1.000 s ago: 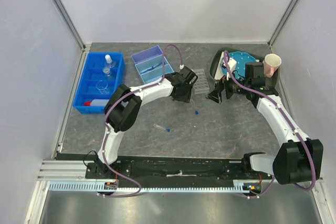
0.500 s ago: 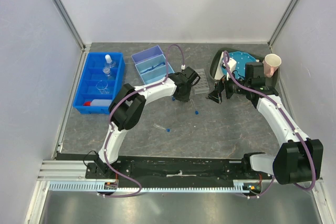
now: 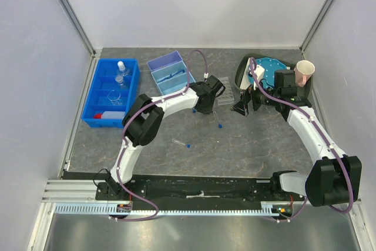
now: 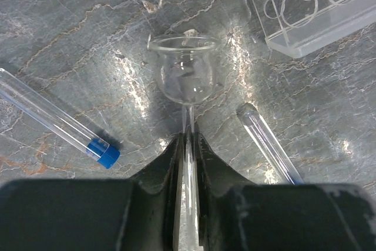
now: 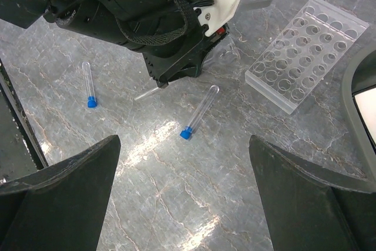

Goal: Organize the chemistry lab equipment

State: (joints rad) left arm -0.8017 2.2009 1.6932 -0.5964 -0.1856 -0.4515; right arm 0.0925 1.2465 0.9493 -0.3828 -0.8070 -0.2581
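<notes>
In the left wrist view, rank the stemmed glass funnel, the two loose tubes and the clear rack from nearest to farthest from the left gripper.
1. Stemmed glass funnel: its stem sits between the left gripper's fingers.
2. Blue-capped tube on the left and clear tube on the right: too close to call.
3. Clear rack, upper right, farthest.

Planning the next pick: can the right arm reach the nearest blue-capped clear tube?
Probably yes: right gripper open, nothing between it and the blue-capped clear tube; left gripper, holding a clear glass funnel, nearby.
</notes>
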